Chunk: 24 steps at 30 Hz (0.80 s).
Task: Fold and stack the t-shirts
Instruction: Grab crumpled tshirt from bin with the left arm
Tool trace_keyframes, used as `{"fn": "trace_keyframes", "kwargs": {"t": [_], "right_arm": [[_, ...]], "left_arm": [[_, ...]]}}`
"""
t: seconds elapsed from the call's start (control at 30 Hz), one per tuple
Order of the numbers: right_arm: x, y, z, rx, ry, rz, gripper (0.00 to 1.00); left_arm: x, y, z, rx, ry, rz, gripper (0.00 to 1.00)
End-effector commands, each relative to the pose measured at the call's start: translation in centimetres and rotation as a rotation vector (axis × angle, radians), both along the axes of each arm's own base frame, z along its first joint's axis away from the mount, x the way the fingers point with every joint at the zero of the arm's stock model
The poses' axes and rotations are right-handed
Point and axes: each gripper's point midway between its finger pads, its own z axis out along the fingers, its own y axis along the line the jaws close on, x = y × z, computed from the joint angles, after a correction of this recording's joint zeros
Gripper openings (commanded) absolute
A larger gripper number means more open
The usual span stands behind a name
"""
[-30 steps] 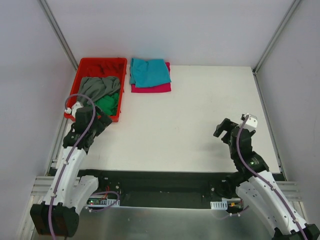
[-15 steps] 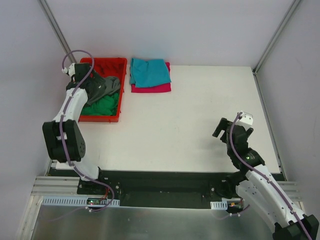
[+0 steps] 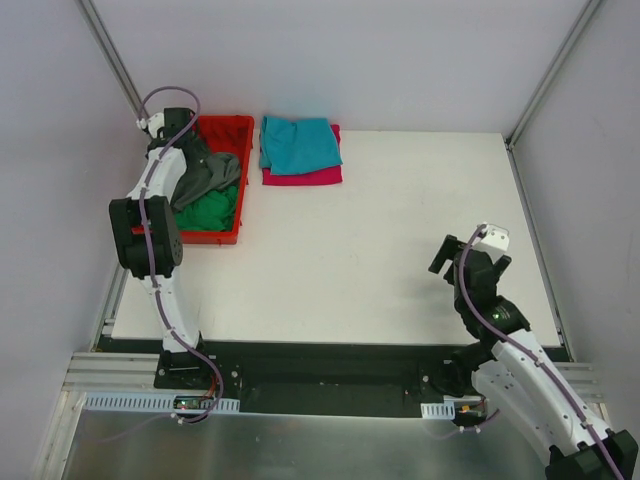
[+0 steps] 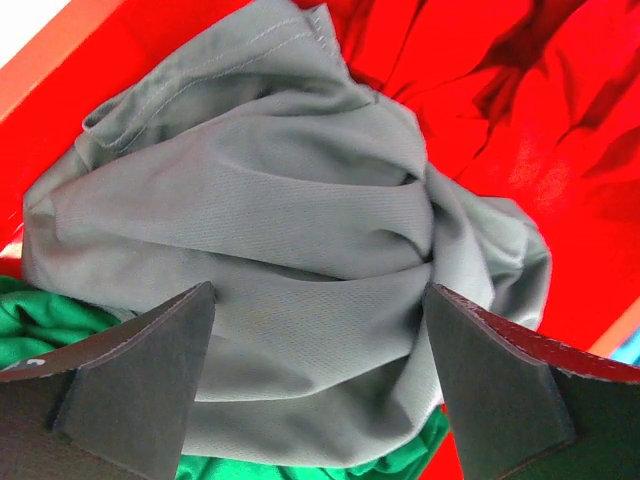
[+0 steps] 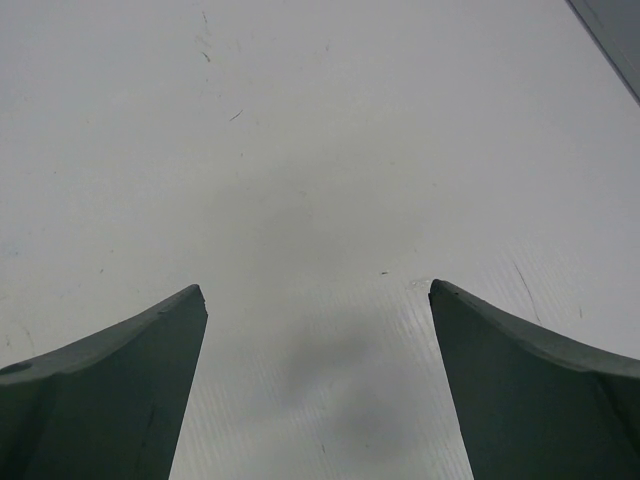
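Observation:
A dark grey t-shirt (image 3: 208,176) lies crumpled on top of a green t-shirt (image 3: 211,210) in the red plastic bin (image 3: 243,180) at the far left. In the left wrist view the grey shirt (image 4: 280,220) fills the middle, with green cloth (image 4: 35,318) below it and a red t-shirt (image 4: 520,100) behind it. My left gripper (image 4: 318,292) is open just above the grey shirt and holds nothing; it shows at the bin's far left (image 3: 190,157). A folded teal t-shirt (image 3: 298,143) lies on a folded magenta t-shirt (image 3: 305,177). My right gripper (image 5: 315,288) is open and empty.
The bin's red wall (image 4: 60,60) runs close beside my left fingers. The folded stack sits on the white table (image 3: 380,230) just right of the bin. My right gripper (image 3: 443,262) hovers low over the table's right side. Grey walls enclose the table.
My left arm has swung from the bin's near left corner up to its far left end, over the grey shirt. My right arm has shifted only slightly.

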Motion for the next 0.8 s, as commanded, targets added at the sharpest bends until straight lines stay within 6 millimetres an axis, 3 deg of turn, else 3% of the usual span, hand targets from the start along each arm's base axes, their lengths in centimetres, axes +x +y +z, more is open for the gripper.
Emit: {"fn": "trace_keyframes", "kwargs": {"t": [0.0, 0.1, 0.2, 0.3, 0.5, 0.63, 0.7, 0.77], "right_arm": [[0.4, -0.7, 0.8, -0.033, -0.019, -0.035, 0.96], [0.4, -0.8, 0.5, -0.034, -0.01, -0.04, 0.96], [0.4, -0.9, 0.4, -0.046, -0.003, -0.048, 0.96], [0.3, -0.9, 0.3, -0.045, 0.003, -0.045, 0.96], [0.3, -0.9, 0.4, -0.037, -0.004, -0.045, 0.96], [0.2, -1.0, 0.4, -0.032, -0.015, -0.055, 0.96], [0.1, -1.2, 0.5, -0.028, -0.023, -0.063, 0.96], [0.0, -1.2, 0.5, -0.015, -0.037, -0.065, 0.96]], "left_arm": [[-0.7, 1.3, -0.8, 0.042, 0.077, 0.022, 0.81], [-1.0, 1.3, -1.2, 0.049, 0.103, 0.02, 0.65], [-1.3, 1.7, -0.3, 0.068, 0.115, 0.035, 0.35], [-1.6, 2.1, 2.3, 0.087, 0.084, 0.045, 0.03], [-3.3, 1.7, 10.7, 0.093, -0.081, 0.044, 0.0], [-5.8, 0.7, 17.0, 0.052, -0.236, 0.058, 0.0], [-7.1, -0.8, 20.3, 0.009, -0.325, 0.021, 0.0], [-7.8, -4.1, 23.5, -0.043, -0.414, -0.136, 0.0]]}}
